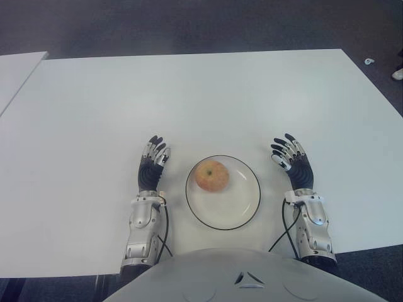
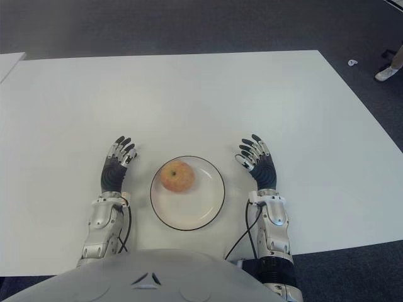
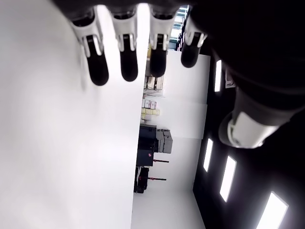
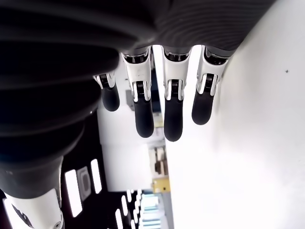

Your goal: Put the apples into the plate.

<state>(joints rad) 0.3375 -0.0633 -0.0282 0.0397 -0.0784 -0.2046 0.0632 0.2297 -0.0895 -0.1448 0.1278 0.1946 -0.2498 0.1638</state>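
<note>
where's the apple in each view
Left eye: apple on the upper left of the plate, just right of centre.
Right eye: apple left of centre, same spot on the plate.
Left wrist: not in it.
Right wrist: not in it.
Shared landmark: the white table.

My two head cameras look steeply down on the white worktop [image 1: 252,94] from nearly one spot, sharing the whole scene. Each wrist camera sits close behind my fingers [image 3: 128,62], looking along them across the worktop.
</note>
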